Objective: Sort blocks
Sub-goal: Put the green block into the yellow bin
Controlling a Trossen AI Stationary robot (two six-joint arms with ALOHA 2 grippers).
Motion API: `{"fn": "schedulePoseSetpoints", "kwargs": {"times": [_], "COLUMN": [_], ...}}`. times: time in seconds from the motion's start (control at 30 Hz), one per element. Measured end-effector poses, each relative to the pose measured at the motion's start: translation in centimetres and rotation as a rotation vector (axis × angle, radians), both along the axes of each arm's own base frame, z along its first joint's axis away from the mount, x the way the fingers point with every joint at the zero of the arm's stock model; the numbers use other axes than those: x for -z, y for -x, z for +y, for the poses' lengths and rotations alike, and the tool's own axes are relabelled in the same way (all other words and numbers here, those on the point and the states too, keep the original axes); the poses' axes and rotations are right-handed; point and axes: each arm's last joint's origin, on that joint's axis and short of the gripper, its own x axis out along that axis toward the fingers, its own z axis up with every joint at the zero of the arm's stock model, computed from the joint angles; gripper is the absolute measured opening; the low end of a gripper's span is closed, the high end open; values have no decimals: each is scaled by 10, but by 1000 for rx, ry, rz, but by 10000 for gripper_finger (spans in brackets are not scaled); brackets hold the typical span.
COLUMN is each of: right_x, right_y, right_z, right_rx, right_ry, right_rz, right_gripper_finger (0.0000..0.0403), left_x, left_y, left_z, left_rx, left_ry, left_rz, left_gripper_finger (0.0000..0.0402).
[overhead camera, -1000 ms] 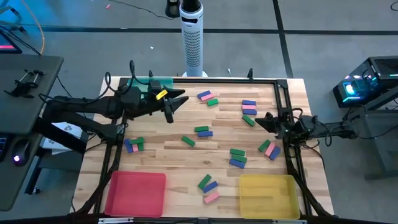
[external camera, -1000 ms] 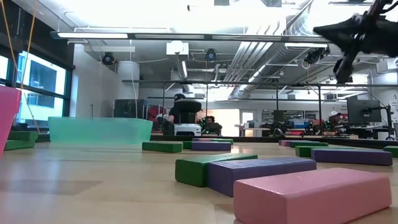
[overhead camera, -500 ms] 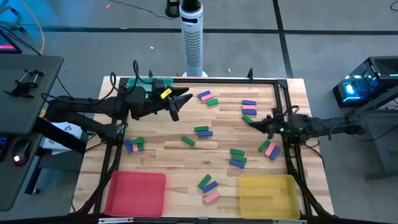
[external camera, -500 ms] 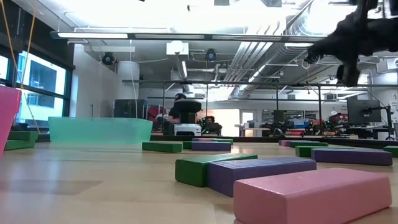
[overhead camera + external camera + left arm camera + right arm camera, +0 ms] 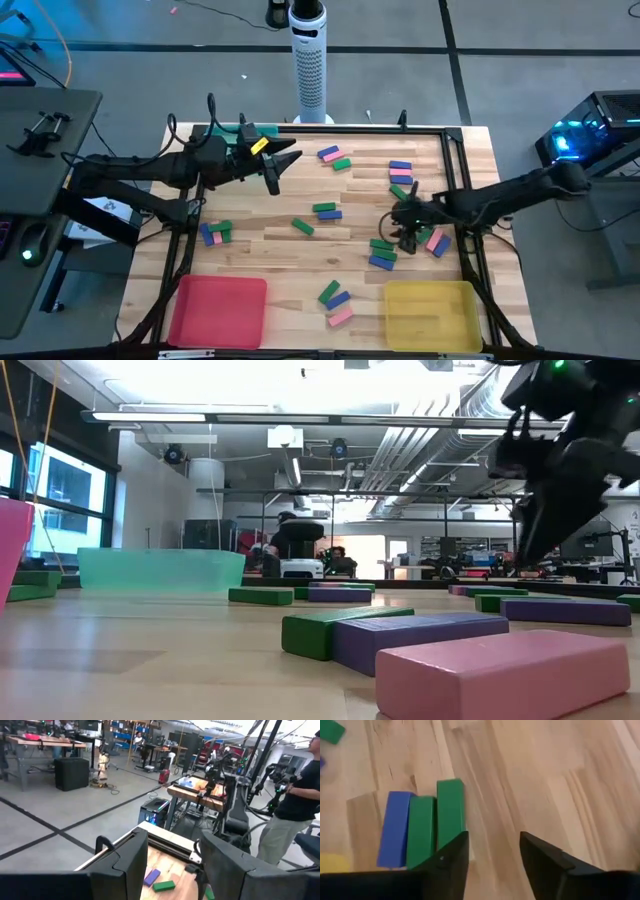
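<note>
Writing shows nowhere; right gripper [image 5: 403, 236], fingers apart, hovers beside small flat green and blue blocks [image 5: 422, 829]; left gripper [image 5: 281, 167] open, empty.

Dark jointed arms, yellow-tagged left claw [image 5: 283, 163]

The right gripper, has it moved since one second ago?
Yes. In the high view the right gripper has moved leftward, away from the table's right rail, and now hovers beside the green and blue blocks.

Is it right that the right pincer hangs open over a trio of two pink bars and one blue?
Not quite: the right pincer is open, but the trio has two green bars beside one blue bar, not pink. The right wrist view shows it.
</note>
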Motion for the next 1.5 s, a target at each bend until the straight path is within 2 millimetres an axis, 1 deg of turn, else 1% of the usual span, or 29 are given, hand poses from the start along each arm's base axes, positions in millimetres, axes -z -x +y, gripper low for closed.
{"fn": "schedulePoseSetpoints", "kwargs": {"times": [0.07,0.17,0.37,0.47,0.53,0.63,0.8,0.97,1.03,1.2,1.3,1.37,1.47,1.5], "right_x": [5,12,30,35,35,27,4,7,15,44,54,58,57,55], "right_y": [-10,-20,-27,-31,-32,-34,-41,-40,-38,-32,-30,-30,-29,-29], "right_z": [2,6,13,14,13,7,3,3,4,5,5,5,4,4], "right_rx": [-31,-70,-106,-95,-71,9,46,45,28,-10,7,30,79,94], "right_ry": [14,31,42,70,108,179,179,175,167,117,116,110,89,80], "right_rz": [-30,-55,4,11,17,21,-81,-48,-19,53,97,103,103,101], "right_gripper_finger": [178,181,181,181,181,181,181,181,181,181,163,131,67,64], "left_x": [0,0,1,1,1,1,1,1,1,1,1,1,1,1], "left_y": [0,0,0,0,0,0,0,0,0,0,0,0,0,0], "left_z": [1,1,1,1,1,1,1,1,1,1,1,1,1,1], "left_rx": [-3,-3,-3,-3,-4,-4,-5,-5,-5,-6,-6,-7,-6,-6], "left_ry": [0,7,7,8,8,14,17,18,18,41,41,48,53,57], "left_rz": [0,0,3,3,3,0,-2,-2,-2,-10,-10,-13,-15,-17], "left_gripper_finger": [167,167,167,167,167,167,167,167,167,167,167,167,167,167]}}
